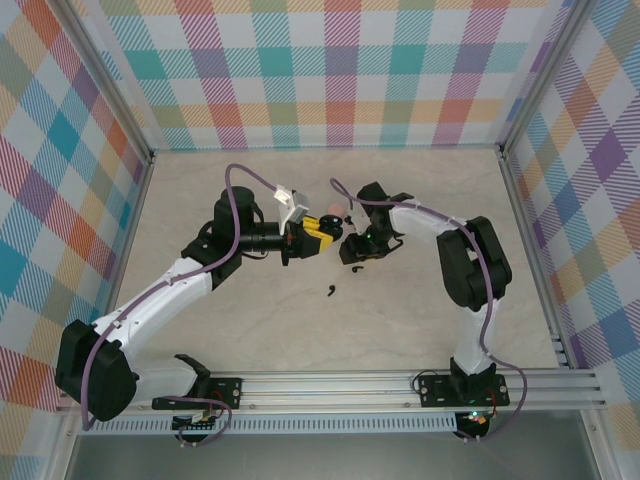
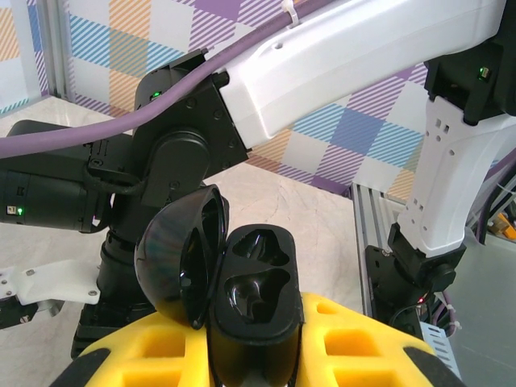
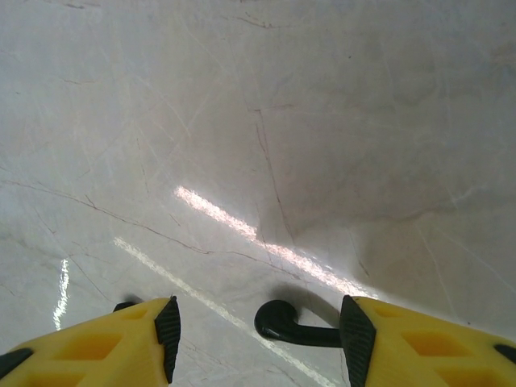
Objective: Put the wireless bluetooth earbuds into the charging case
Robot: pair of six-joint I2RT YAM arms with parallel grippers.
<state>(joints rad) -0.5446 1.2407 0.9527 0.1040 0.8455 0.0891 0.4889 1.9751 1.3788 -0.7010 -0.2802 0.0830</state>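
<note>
I see one glossy black clamshell charging case (image 2: 254, 298), lid open and both wells empty, clamped in the left gripper (image 2: 256, 367). The right gripper (image 3: 258, 343) stands partly open over the marbled beige worktop (image 3: 242, 121). One black comma-shaped stemmed earbud (image 3: 284, 324) lies between its fingers, and a second black earbud (image 1: 330, 292) lies apart, nearer the bases.

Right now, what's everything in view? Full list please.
near earbud: 1, black, bare table nearer the arm bases
second earbud: 1, black, on the table between the right gripper's fingers
charging case: 1, black, lid open, sockets empty, in the left gripper
pinkish thing: 1, table behind the grippers, too small to identify
table: 1, beige marbled
left gripper: yellow fingers, shut on charging case
right gripper: yellow fingers, open
</note>
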